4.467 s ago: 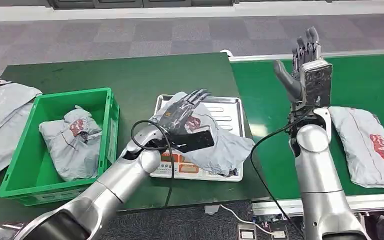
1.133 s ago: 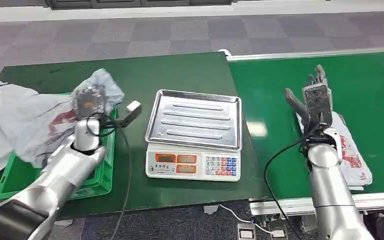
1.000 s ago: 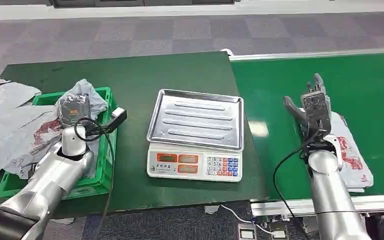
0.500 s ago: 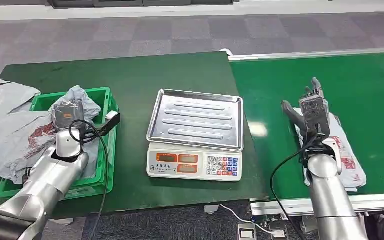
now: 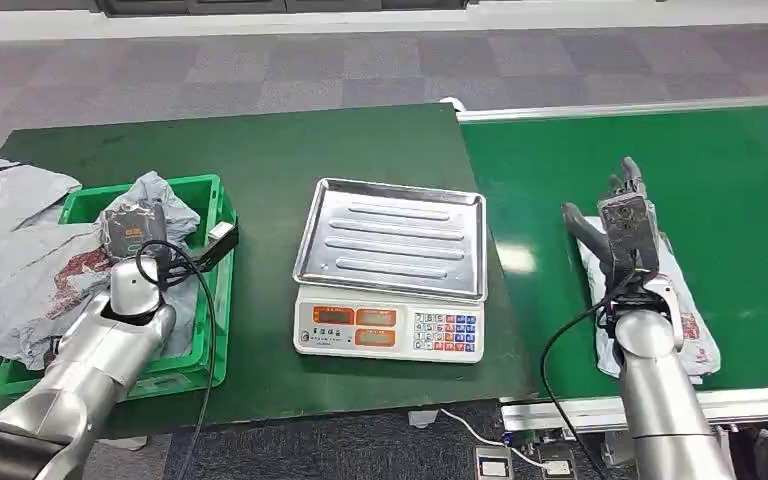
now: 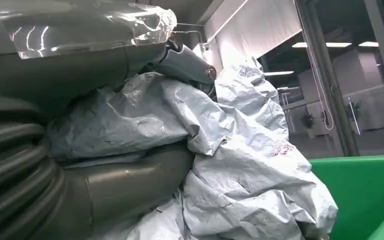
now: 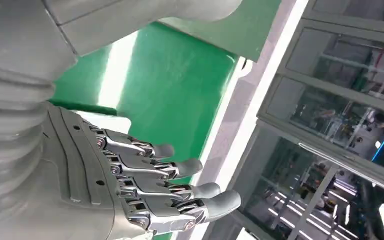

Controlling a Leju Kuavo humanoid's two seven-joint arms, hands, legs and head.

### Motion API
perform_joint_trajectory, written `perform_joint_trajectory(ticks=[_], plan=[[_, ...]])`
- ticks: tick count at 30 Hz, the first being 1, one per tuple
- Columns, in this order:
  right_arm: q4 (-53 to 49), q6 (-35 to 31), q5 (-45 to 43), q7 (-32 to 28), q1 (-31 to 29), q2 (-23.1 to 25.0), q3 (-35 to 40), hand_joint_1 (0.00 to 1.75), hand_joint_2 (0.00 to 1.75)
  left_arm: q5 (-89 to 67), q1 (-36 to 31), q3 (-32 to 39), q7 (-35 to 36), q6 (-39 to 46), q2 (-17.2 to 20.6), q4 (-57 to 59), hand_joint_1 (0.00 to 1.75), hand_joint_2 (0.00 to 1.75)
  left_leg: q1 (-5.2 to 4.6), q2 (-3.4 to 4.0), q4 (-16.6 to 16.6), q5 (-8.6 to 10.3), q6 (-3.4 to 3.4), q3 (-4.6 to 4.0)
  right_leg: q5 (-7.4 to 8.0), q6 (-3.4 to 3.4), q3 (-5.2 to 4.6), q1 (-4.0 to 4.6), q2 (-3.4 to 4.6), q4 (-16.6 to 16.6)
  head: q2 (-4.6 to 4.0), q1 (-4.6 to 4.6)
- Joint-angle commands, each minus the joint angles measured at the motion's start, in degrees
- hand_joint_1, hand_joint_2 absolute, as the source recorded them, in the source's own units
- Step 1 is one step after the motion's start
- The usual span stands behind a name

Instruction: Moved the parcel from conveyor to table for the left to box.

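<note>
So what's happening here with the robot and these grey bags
The robot is sorting grey parcels. Its left hand holds one grey parcel over the green bin at the table's left side. Its right hand is open, fingers spread, above another parcel lying on the green conveyor. The scale between them has nothing on its tray.

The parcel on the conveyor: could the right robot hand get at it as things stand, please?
Probably yes. The right robot hand hangs open right above the grey parcel on the conveyor belt, with nothing lying between them.
</note>
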Motion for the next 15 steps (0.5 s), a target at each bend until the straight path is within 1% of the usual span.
perform_joint_trajectory(ticks=[1,3,6,8,9,12,15], plan=[[1.1,0.2,-0.2,0.2,-1.3,0.5,-2.2,0.0,1.75,-0.3,-1.2,2.3,0.0,-0.5,-0.6,2.5,1.75,1.75,0.01,0.01,0.0,-0.03,0.01,0.08,-0.03,-0.01,0.08,0.02,0.0,0.0,0.0,0.0],[1.1,0.2,-0.2,0.2,-1.3,0.5,-2.2,0.0,1.75,-0.3,-1.2,2.3,0.0,-0.5,-0.6,2.5,1.75,1.75,0.04,0.0,-0.1,-0.07,0.0,0.22,-0.07,-0.02,0.24,0.04,-0.01,-0.1,0.0,0.0],[1.1,0.2,-0.2,0.2,-1.3,0.5,-2.2,0.0,1.75,-0.3,-1.2,2.3,0.0,-0.5,-0.6,2.5,1.75,1.75,0.02,0.0,0.0,-0.04,0.0,0.1,-0.04,-0.01,0.11,0.03,-0.01,0.0,0.0,0.0],[1.1,0.2,-0.2,0.2,-1.3,0.5,-2.2,0.0,1.75,-0.3,-1.2,2.3,0.0,-0.5,-0.6,2.5,1.75,1.75,0.04,0.01,-0.1,-0.07,0.01,0.21,-0.06,-0.02,0.23,0.05,0.0,-0.1,0.0,0.0],[1.1,0.2,-0.2,0.2,-1.3,0.5,-2.2,0.0,1.75,-0.3,-1.2,2.3,0.0,-0.5,-0.6,2.5,1.75,1.75,0.01,0.0,0.0,-0.04,0.01,0.11,-0.04,-0.01,0.12,0.02,-0.01,0.0,0.0,0.0],[1.1,0.2,-0.2,0.2,-1.3,0.5,-2.2,0.0,1.75,-0.3,-1.2,2.3,0.0,-0.5,-0.6,2.5,1.75,1.75,0.04,0.01,-0.1,-0.07,0.01,0.22,-0.06,-0.02,0.24,0.05,0.0,-0.1,0.0,0.0],[1.1,0.2,-0.2,0.2,-1.3,0.5,-2.2,0.0,1.75,-0.3,-1.2,2.3,0.0,-0.5,-0.6,2.5,1.75,1.75,0.03,0.01,-0.1,-0.05,0.01,0.15,-0.03,-0.01,0.16,0.04,0.0,-0.1,0.0,0.0]])
